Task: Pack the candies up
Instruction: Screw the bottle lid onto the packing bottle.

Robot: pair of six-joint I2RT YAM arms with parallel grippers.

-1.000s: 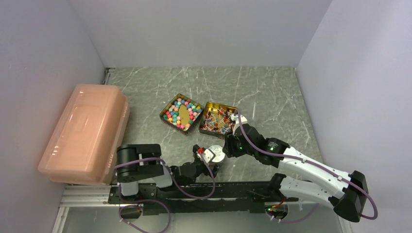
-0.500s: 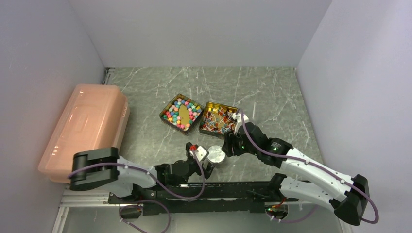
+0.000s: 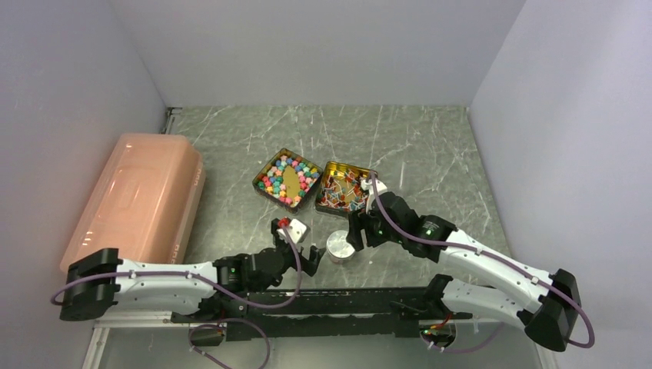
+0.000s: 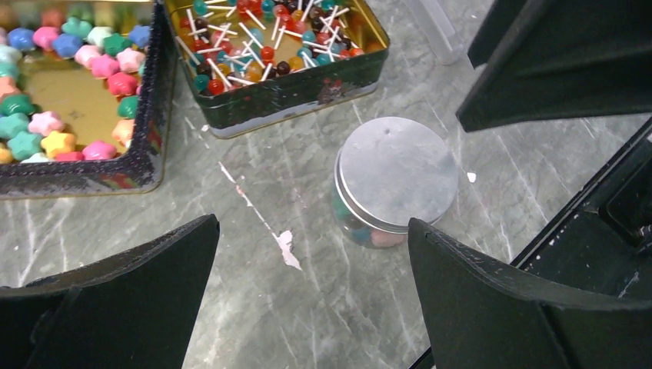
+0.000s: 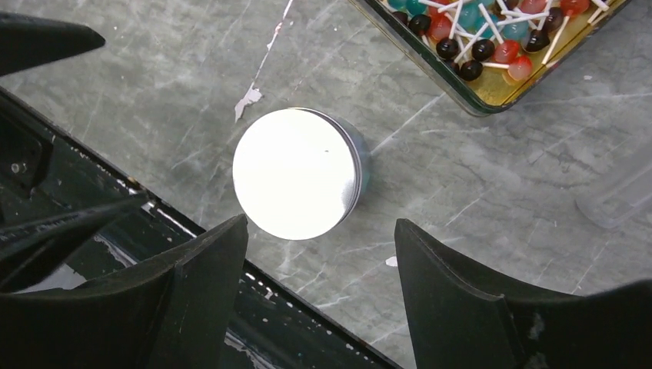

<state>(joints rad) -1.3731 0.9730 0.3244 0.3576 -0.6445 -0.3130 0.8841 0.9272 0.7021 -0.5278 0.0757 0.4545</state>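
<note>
The candies fill two open gold tins. Coloured star-shaped sweets (image 3: 287,175) (image 4: 46,123) lie in the left tin. Small ball sweets on white sticks (image 3: 344,189) (image 4: 261,38) (image 5: 492,38) lie in the right tin. A small clear jar with a silver lid (image 3: 338,247) (image 4: 396,173) (image 5: 296,173) stands upright near the front rail, with a few sweets showing through its wall. My left gripper (image 3: 298,246) (image 4: 311,224) is open and empty, just left of the jar. My right gripper (image 3: 355,231) (image 5: 321,223) is open and empty above the jar's right side.
A large pink plastic box (image 3: 134,207) with its lid on lies along the left wall. The black mounting rail (image 3: 369,300) runs along the near edge, close to the jar. A clear plastic item (image 5: 615,196) lies right of the stick-sweet tin.
My left arm has swung out to the left and its gripper has drawn back left off the jar. The jar stays on the table. My right gripper has opened wider.
</note>
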